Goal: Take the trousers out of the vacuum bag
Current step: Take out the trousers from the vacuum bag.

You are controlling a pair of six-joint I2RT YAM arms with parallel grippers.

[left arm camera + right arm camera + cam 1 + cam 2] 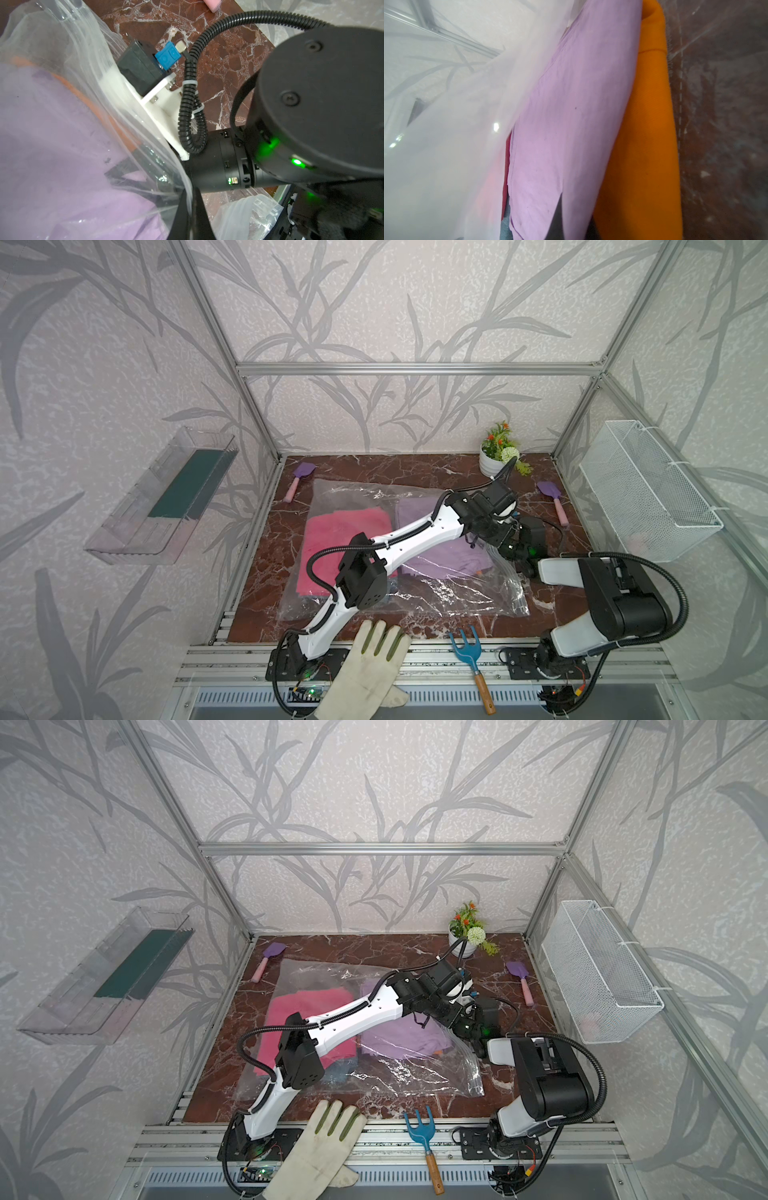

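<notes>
- Elbow bent, the left arm point(419, 529) reaches across the vacuum bag point(453, 593); left gripper point(190, 207) pinched closed on its right-hand plastic edge.
- Right gripper point(575, 222), low inside the mouth, clamps lilac trousers point(566, 124).

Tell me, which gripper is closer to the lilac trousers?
Right. The right gripper is inside the vacuum bag, shut on the lilac trousers; the left gripper pinches the bag's edge beside them.

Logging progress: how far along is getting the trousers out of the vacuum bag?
Done: nothing is out yet; the lilac trousers, pink trousers, orange trousers and denim trousers all lie inside the vacuum bag. In hand: the left gripper pinches the bag's mouth edge, while the right gripper, reaching inside, looks shut on the lilac trousers. Left: pulling out all four.
</notes>
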